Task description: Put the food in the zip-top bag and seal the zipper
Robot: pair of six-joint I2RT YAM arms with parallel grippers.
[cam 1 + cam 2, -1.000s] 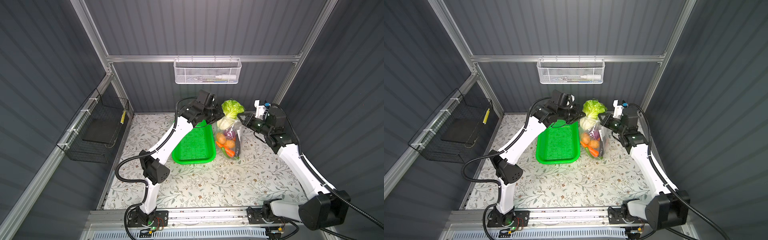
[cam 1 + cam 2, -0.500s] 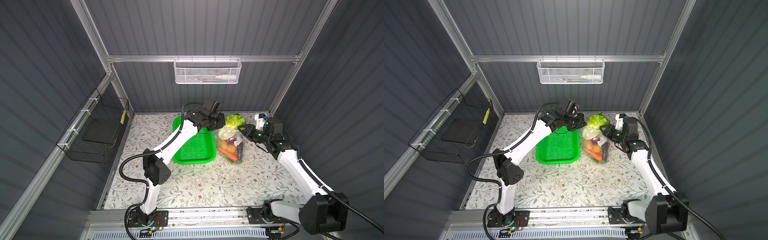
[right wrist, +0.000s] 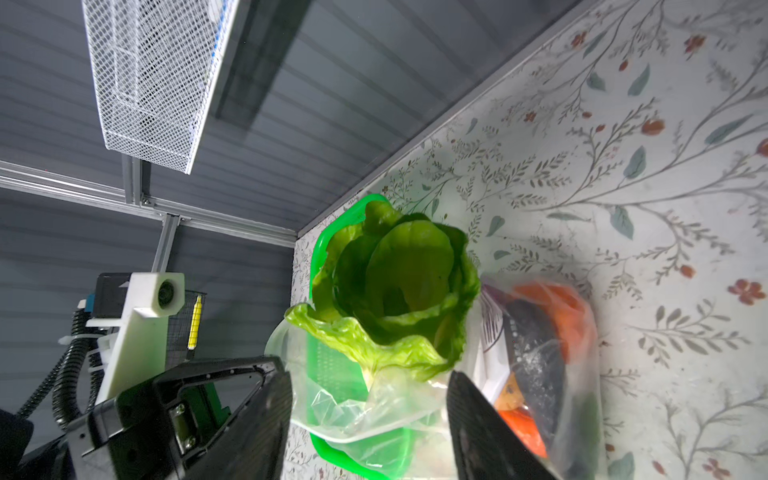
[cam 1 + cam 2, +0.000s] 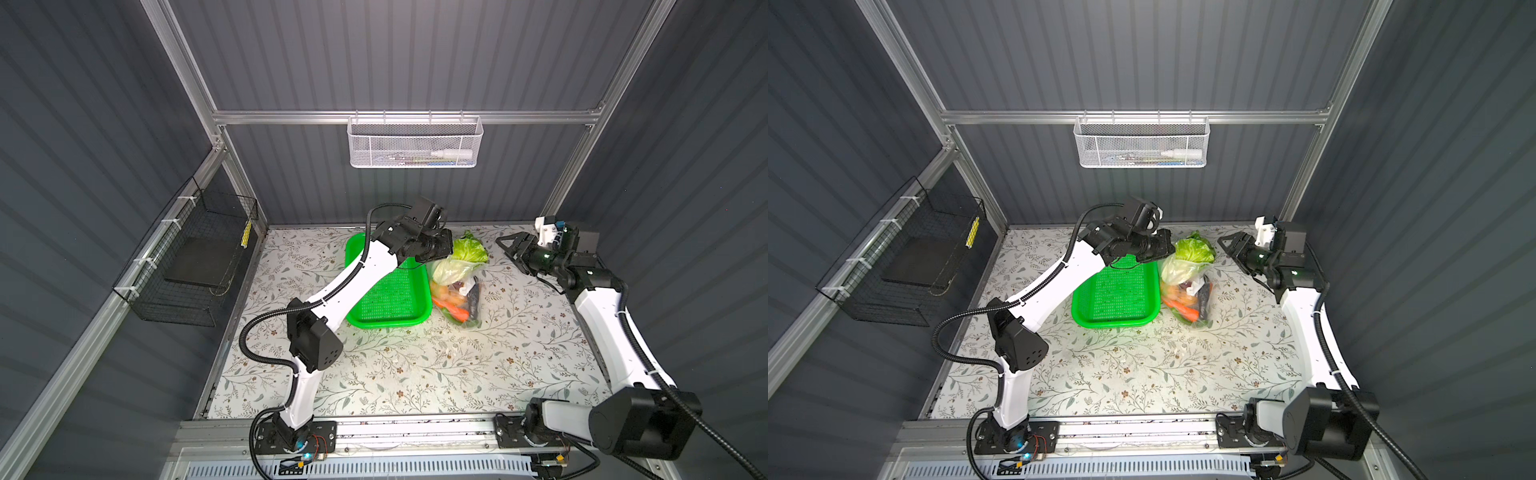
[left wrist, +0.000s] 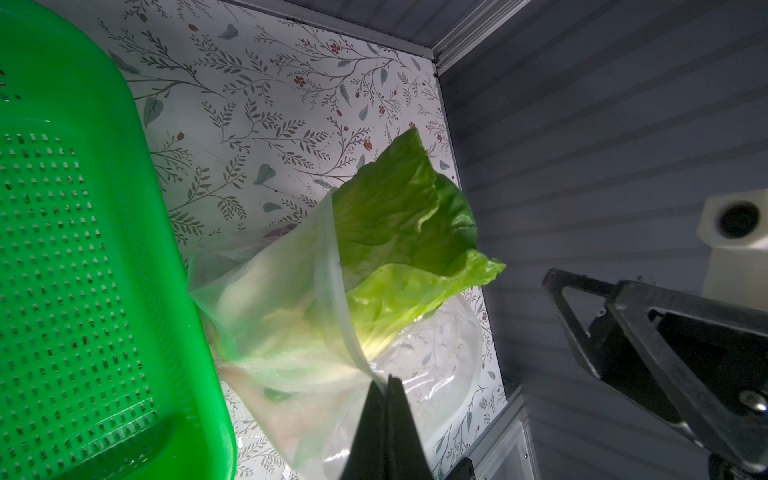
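Observation:
The clear zip-top bag point(image 4: 461, 303) point(image 4: 1190, 301) is held up by my left gripper right of the green basket, mouth end up. Inside it are orange, tan and dark pieces of food point(image 3: 569, 307). The pale-green cabbage point(image 4: 469, 251) point(image 5: 399, 232) point(image 3: 395, 282) sticks out of the mouth. The zipper strip point(image 3: 357, 434) hangs apart around it; no slider tab shows. My left gripper point(image 4: 434, 258) point(image 5: 386, 380) is shut on the bag's mouth edge. My right gripper point(image 4: 510, 251) point(image 3: 368, 399) stands open to the right, clear of the bag in both top views.
The bright green perforated basket point(image 4: 390, 299) point(image 4: 1113, 299) lies under my left forearm, touching the bag's side. A white mesh basket point(image 4: 415, 143) hangs on the back wall and a black wire basket point(image 4: 195, 257) on the left wall. The back wall is close behind both grippers.
The bag came lower. My right gripper opened, let go of the bag and drew back to the right. The left gripper stayed shut on the bag's edge.

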